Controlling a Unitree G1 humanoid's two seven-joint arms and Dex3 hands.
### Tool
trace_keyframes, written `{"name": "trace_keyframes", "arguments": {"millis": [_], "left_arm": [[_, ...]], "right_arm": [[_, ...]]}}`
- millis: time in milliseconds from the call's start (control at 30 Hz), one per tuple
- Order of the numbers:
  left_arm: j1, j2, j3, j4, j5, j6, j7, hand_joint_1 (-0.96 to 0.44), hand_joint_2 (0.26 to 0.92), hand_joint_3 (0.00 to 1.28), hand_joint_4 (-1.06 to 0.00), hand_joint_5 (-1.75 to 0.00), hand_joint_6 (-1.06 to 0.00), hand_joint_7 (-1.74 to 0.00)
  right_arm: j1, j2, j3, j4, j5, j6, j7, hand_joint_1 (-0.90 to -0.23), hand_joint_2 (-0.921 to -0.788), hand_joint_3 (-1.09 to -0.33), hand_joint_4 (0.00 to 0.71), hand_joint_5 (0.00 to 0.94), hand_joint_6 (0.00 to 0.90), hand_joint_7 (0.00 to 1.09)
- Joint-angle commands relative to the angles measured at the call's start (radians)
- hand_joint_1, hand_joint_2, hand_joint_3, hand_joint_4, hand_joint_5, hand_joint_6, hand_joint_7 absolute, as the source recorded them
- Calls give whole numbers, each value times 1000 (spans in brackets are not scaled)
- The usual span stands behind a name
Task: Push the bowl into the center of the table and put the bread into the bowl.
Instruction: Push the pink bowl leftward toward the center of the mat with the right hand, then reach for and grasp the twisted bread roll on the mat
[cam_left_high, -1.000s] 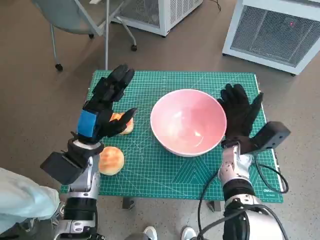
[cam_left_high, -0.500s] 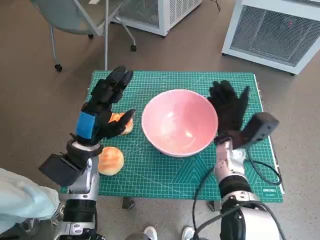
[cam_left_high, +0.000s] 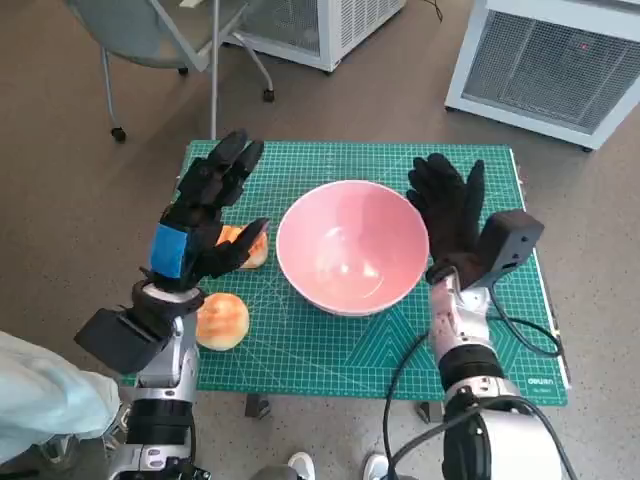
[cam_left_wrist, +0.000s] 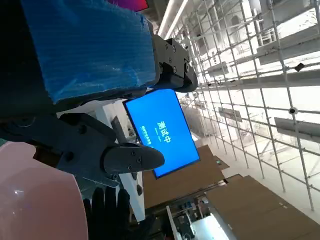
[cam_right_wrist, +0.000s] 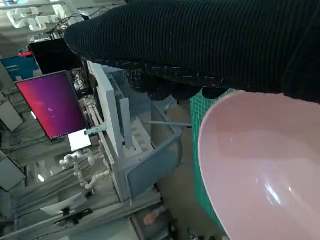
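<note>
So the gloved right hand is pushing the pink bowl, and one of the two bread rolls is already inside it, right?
Not quite. The pink bowl is empty, as the head view shows. Both bread rolls lie on the green mat beside the left hand. The rest holds: the gloved right hand is flat against the bowl's side.

One pink bowl (cam_left_high: 350, 245) sits on the green-matted surface (cam_left_high: 400, 345). Two bread rolls lie beside it: one (cam_left_high: 222, 320) nearer the robot, one (cam_left_high: 245, 247) partly hidden farther back.
</note>
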Motion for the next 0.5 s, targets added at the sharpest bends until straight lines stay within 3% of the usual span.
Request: {"name": "trace_keyframes", "arguments": {"millis": [33, 267, 500], "left_arm": [[1, -3, 2, 3, 9, -19, 11, -426, 921, 379, -346, -1, -284, -229], [-10, -4, -2, 12, 10, -17, 16, -422, 921, 381, -345, 0, -285, -226], [-26, -5, -5, 31, 20, -25, 25, -418, 921, 383, -342, 0, -285, -222]], "right_arm": [[6, -24, 0, 2, -6, -22, 12, -549, -921, -734, 274, 0, 292, 329], [6, -47, -8, -22, 10, -96, 52, -555, -921, -722, 252, 0, 269, 314], [24, -66, 3, -83, 14, -205, 128, -561, -921, -706, 239, 0, 241, 307]]}}
